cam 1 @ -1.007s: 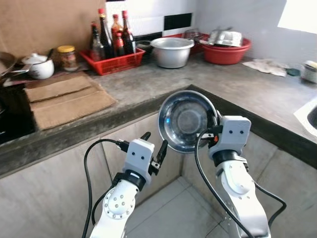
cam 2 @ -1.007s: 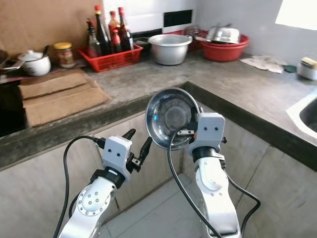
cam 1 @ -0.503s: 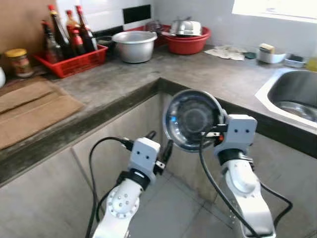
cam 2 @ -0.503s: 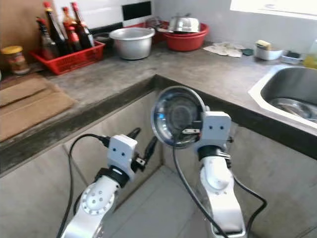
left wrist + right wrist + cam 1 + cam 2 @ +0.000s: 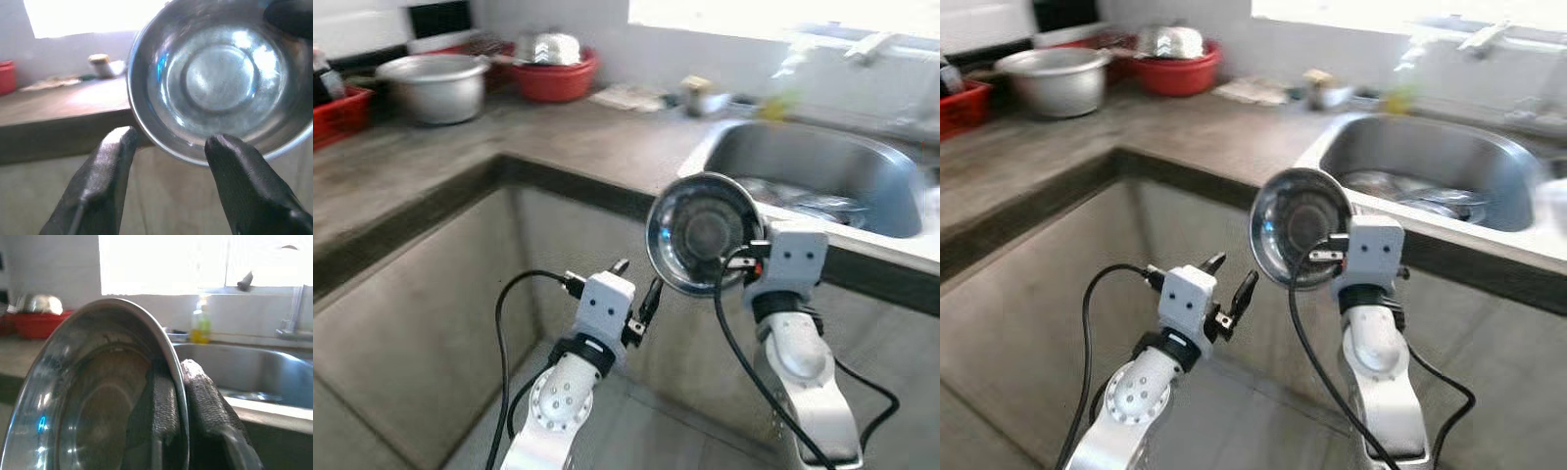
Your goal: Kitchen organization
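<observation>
Before the sink (image 5: 808, 176), the right gripper (image 5: 741, 257) pinches the rim of the steel bowl (image 5: 702, 231) between its 2 fingers, holding it on edge. I judge the sink lies ahead, to the right. The left gripper (image 5: 636, 289) hangs apart, fingers spread, empty.

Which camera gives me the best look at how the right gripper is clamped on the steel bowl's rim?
The right wrist view: the right gripper pinches the steel bowl rim, one finger inside, one outside. The eye views show the bowl upright on edge, with the grip mostly hidden. The left wrist view shows the bowl's inside.
</observation>
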Robot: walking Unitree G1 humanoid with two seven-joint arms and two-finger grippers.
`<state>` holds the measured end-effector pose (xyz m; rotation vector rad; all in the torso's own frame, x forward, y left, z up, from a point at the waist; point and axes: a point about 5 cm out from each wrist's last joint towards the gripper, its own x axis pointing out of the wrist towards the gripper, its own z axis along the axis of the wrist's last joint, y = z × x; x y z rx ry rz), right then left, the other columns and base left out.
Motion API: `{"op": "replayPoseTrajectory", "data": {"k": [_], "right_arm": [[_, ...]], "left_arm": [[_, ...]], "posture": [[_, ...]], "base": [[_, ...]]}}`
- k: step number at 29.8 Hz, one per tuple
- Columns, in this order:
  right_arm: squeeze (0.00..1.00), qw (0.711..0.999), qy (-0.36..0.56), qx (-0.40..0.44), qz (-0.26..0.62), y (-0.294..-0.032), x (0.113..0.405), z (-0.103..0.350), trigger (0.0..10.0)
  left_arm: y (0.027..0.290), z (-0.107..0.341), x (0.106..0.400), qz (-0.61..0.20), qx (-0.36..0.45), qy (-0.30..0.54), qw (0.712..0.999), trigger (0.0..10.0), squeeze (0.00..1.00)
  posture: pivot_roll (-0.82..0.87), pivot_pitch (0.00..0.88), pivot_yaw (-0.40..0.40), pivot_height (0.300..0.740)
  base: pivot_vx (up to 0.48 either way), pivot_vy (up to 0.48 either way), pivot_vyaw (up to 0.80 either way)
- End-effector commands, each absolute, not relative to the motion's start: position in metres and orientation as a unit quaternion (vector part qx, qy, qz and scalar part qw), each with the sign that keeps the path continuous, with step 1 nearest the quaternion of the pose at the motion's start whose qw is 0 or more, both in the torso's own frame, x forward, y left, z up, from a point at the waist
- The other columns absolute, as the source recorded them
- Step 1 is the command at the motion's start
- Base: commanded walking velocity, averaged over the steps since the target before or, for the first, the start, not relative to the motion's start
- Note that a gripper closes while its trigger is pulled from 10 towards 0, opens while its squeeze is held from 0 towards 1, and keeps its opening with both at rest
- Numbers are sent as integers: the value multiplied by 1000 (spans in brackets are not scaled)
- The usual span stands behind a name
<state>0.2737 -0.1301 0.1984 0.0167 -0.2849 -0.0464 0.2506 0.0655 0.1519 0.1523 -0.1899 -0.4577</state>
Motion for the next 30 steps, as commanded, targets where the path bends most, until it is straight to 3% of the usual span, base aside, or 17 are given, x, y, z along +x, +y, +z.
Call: {"op": "replayPoseTrajectory", "data": {"k": [1, 4, 17, 30], "right_arm": [[0, 988, -156, 2, -22, -131, 273, 205, 10000], [0, 987, -157, 1, -22, -130, 273, 205, 10000], [0, 986, -164, 0, -27, -132, 275, 210, 10000], [0, 982, -189, 12, -18, -129, 279, 224, 10000]], "left_arm": [[61, 156, 251, -231, 72, -104, 965, 10000, 0], [62, 156, 251, -230, 71, -103, 965, 10000, 0], [66, 158, 255, -218, 72, -100, 968, 10000, 0], [67, 160, 258, -213, 77, -105, 968, 10000, 0]], "posture": [[5, 0, 5, 740], [5, 0, 9, 740], [10, 0, 7, 740], [10, 0, 2, 740]], "base": [[262, -398, -781], [283, -376, -781], [0, 0, 0], [332, 0, 0]]}}
